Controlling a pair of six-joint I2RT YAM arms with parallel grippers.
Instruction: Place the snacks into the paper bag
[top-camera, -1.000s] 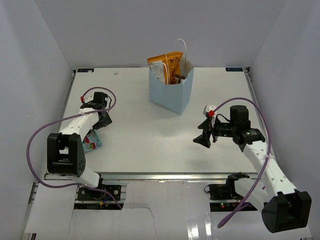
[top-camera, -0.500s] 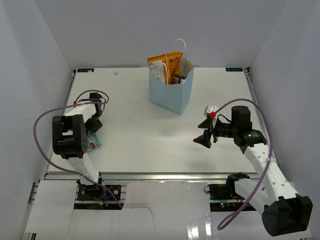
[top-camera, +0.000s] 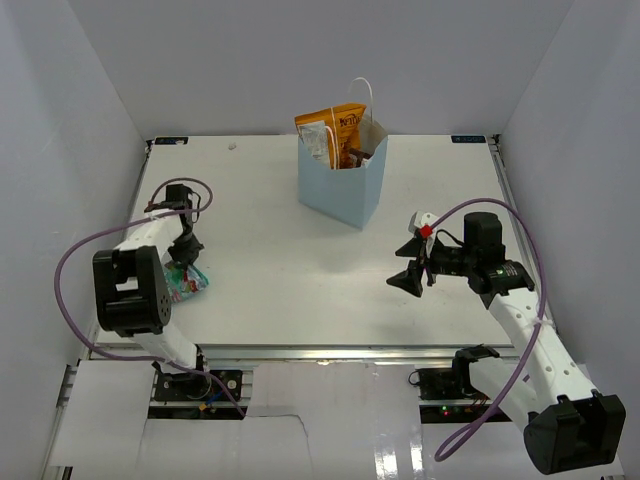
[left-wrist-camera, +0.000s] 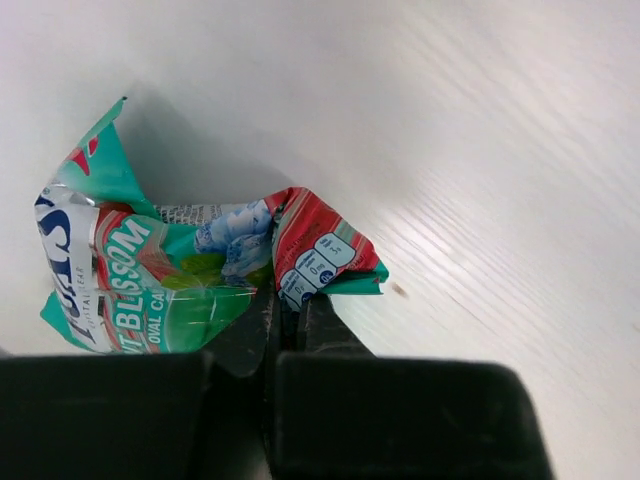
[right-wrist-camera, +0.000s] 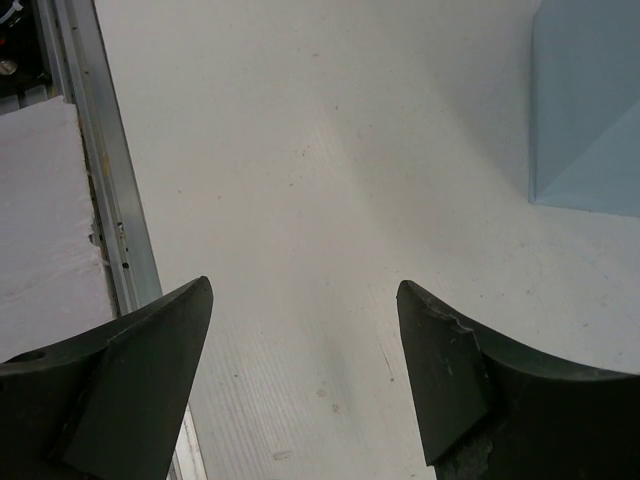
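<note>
Near the left edge of the desk (top-camera: 300, 290), my left gripper (left-wrist-camera: 290, 312) is pinched tight on a fold of the crumpled green packet (left-wrist-camera: 150, 285). The light blue paper bag (top-camera: 340, 190) stands upright toward the far middle, an orange chip bag (top-camera: 338, 122) poking out of its top. My right gripper (right-wrist-camera: 300, 300) hangs over bare desk, spread wide and holding nothing.
</note>
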